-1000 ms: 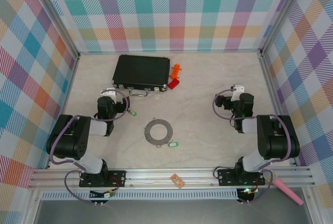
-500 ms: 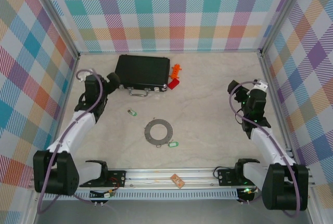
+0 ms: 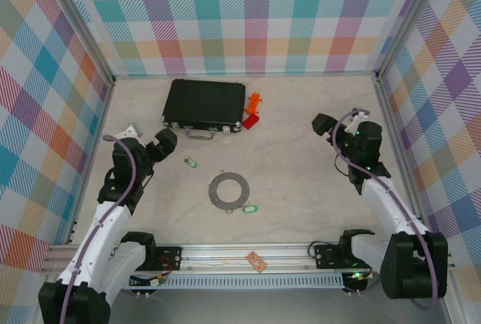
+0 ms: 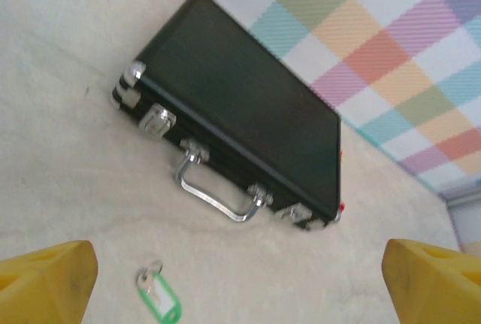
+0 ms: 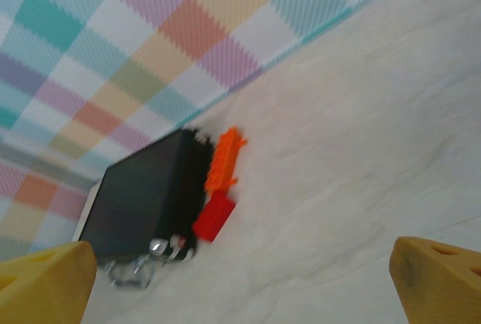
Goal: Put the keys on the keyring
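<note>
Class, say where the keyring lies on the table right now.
In the top view the keyring lies flat near the centre, nearer the arms than the black case, with one green-tagged key by its near right edge.

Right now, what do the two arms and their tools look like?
Both the left arm and right arm have white links between chunky black joints, each trailed by a lilac cable. The left tool and right tool are black, with yellow fingers.

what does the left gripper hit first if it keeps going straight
Probably the green-tagged key lying ahead between the left gripper's open jaws; the black case sits beyond. Depth is unclear.
</note>
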### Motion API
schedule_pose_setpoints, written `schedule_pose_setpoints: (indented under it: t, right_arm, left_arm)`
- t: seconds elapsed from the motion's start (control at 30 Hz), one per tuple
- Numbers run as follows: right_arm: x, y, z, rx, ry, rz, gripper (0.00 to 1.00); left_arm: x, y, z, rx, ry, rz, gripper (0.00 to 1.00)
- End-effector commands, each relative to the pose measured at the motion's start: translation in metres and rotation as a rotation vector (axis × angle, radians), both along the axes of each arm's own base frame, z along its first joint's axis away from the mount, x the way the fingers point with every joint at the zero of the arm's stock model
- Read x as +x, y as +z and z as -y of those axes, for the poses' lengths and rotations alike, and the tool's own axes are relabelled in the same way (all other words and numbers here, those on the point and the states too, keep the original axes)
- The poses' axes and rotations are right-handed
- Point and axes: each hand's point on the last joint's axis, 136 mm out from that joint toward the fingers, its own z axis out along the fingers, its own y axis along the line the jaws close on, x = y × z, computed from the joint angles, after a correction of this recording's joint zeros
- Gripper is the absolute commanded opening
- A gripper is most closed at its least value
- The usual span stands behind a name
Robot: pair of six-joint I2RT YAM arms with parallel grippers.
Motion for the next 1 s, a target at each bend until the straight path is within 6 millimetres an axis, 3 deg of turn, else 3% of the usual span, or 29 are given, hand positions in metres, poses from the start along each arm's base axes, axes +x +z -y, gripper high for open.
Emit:
schedule_pose_setpoints:
  t: [0.0, 0.27, 0.47, 0.63, 0.8, 0.97]
  right_arm:
    - [-0.002, 0.027, -0.050, -0.057, 0.179, 0.050, 0.99]
    - [-0.008, -0.006, -0.116, -0.190, 0.342, -0.063, 0.99]
    - [-0.020, -0.035, -0.137, -0.199, 0.421, -0.175, 0.99]
    - [-0.036, -0.051, -0.131, -0.201, 0.409, -0.216, 0.99]
    - [-0.039, -0.057, -0.112, -0.236, 0.322, -0.177, 0.99]
    - [-0.041, -0.061, -0.106, -0.230, 0.288, -0.177, 0.99]
  left_arm:
    - [-0.021, -0.034, 0.019, 0.030, -0.101, -0.110, 0.92]
    - [-0.051, -0.064, 0.057, 0.162, -0.254, -0.220, 0.81]
    - [-0.059, -0.075, 0.087, 0.241, -0.345, -0.301, 0.66]
    - [-0.061, -0.092, 0.115, 0.294, -0.424, -0.403, 0.57]
    - [-0.056, -0.107, 0.142, 0.373, -0.483, -0.522, 0.48]
    - [-0.046, -0.124, 0.155, 0.437, -0.493, -0.618, 0.39]
